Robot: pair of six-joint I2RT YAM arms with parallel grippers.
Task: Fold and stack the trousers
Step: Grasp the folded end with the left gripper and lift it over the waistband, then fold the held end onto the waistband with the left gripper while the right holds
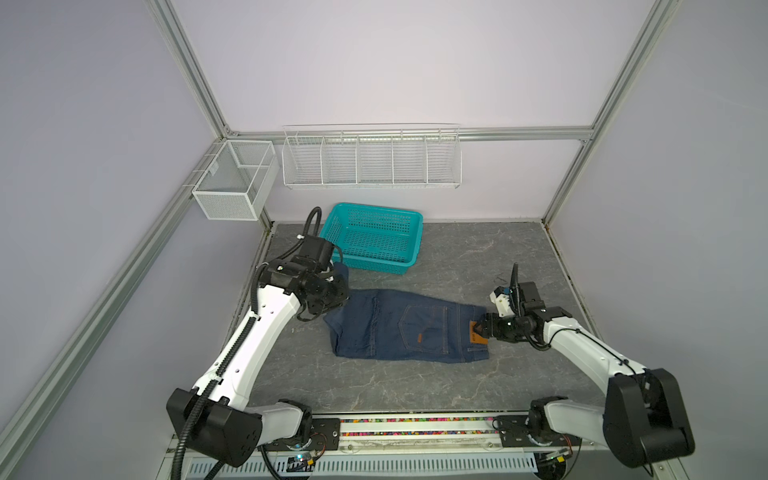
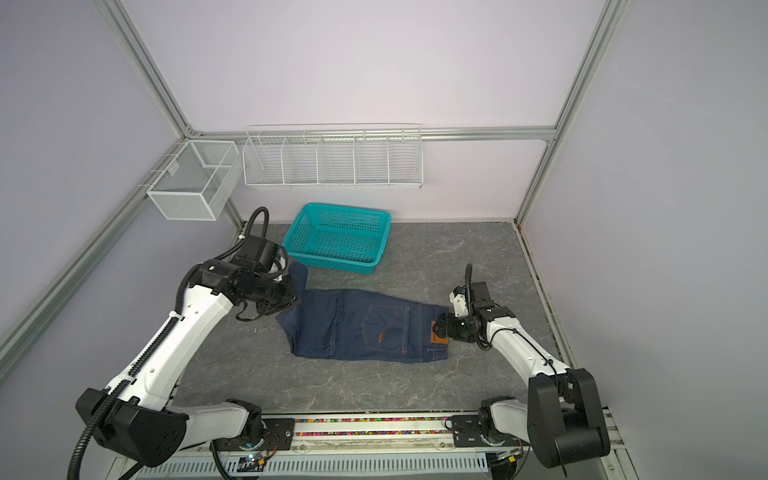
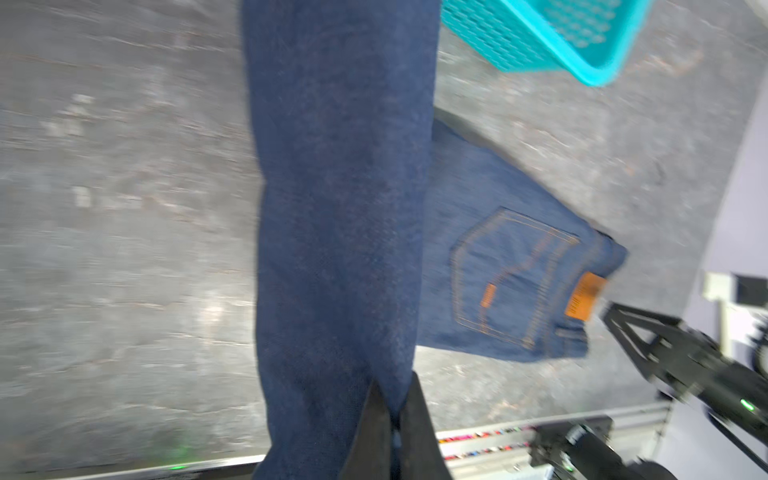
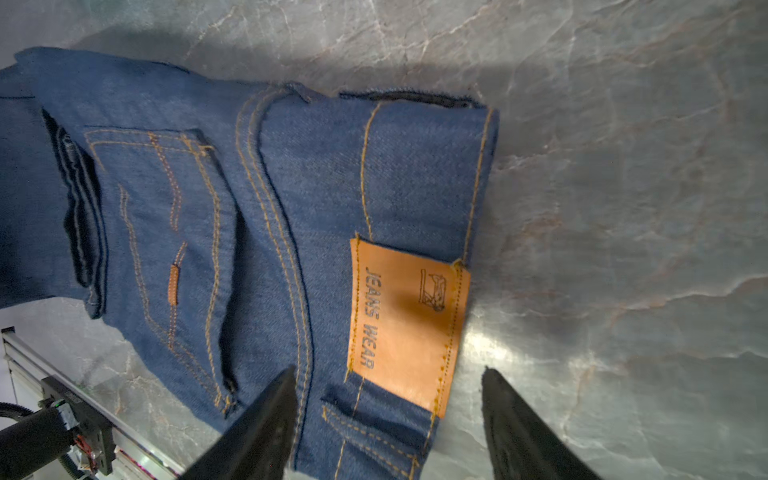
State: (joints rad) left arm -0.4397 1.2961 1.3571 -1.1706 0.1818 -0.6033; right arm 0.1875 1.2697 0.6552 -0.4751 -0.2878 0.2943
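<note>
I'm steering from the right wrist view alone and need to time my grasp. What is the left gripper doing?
Observer: The left gripper is shut on one leg of the trousers, holding it up off the table.
Operator: Where is that leg end?
Observer: By the corner of the teal basket nearest the left arm.
Operator: Anything in the basket?
Observer: No, it is empty.

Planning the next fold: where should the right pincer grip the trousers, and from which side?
Take the waistband edge beside the tan patch, coming from the right arm's side of the trousers, low along the table. That edge lies flat facing the right pincer, whose open jaws straddle it.
</note>
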